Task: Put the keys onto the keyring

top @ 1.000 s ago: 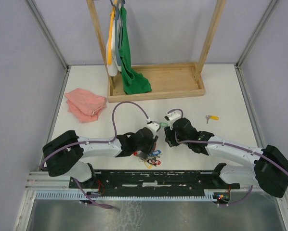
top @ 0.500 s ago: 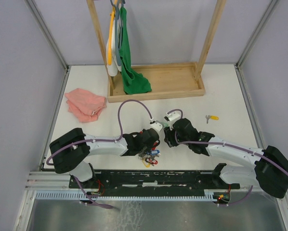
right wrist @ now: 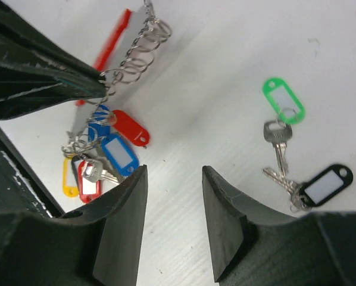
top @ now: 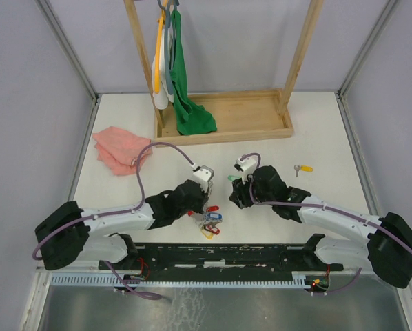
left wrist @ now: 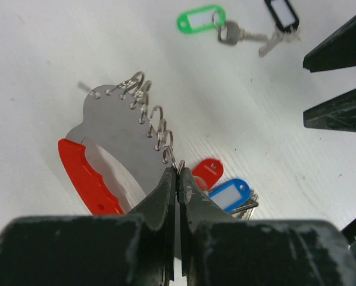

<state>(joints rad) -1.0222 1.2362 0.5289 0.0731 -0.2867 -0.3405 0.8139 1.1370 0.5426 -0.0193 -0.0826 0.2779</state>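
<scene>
The keyring (left wrist: 115, 134) is a grey metal loop with a red grip and a row of small rings along its edge. My left gripper (left wrist: 177, 171) is shut on that edge, at a small ring. Its bunch of red, blue and yellow tagged keys (right wrist: 119, 154) lies just past the fingertips, also seen from above (top: 210, 222). Two loose keys lie close together, a green-tagged key (right wrist: 283, 100) and a black-tagged key (right wrist: 327, 183). My right gripper (right wrist: 174, 173) hovers open over bare table between the bunch and these two. From above, the left gripper (top: 203, 204) and right gripper (top: 235, 198) face each other.
A loose yellow-tagged key (top: 304, 168) lies behind the right arm. A pink cloth (top: 122, 148) sits at the left. Behind stands a wooden rack with a tray base (top: 254, 117), with a green cloth (top: 189, 103) hanging from it.
My left gripper has closed on the keyring's edge and the left arm has swung left, drawing the keyring back slightly. The right gripper has barely moved.
</scene>
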